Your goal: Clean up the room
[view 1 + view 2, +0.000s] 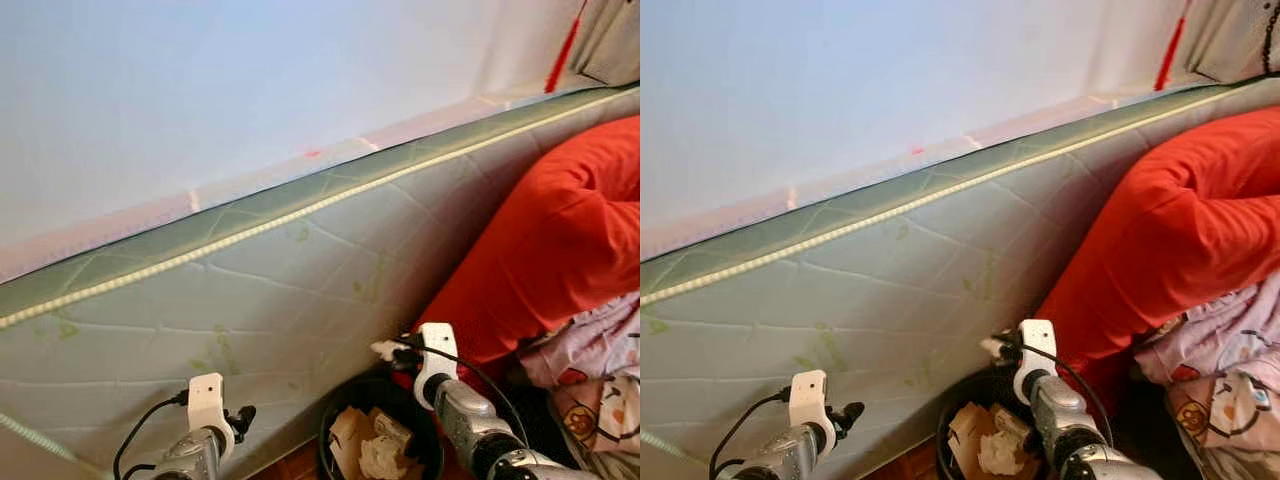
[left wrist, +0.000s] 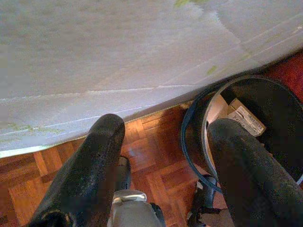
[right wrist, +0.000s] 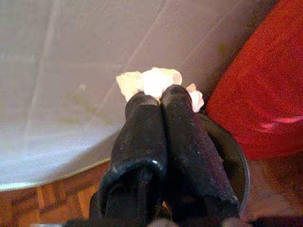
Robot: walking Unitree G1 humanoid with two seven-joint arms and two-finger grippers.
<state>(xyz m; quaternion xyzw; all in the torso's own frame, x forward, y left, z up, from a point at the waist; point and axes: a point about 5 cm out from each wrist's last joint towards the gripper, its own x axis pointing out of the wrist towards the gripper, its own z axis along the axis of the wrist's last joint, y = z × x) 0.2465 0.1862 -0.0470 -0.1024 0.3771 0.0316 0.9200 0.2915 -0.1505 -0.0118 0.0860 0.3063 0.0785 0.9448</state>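
Right pincer (image 1: 386, 351) holds white scrap (image 1: 381, 349) above black bin (image 1: 345, 400).

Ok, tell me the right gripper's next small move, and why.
Probably open the fingers and drop the load. The right gripper is shut on a crumpled tissue and hangs over the rim of the black trash bin, which already holds paper scraps. The left gripper waits open beside the bin.

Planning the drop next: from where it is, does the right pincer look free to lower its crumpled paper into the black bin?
Probably yes. The right pincer, shut on the crumpled paper, hangs over the black bin's open rim, with nothing between; the mattress and red bedding sit beside.
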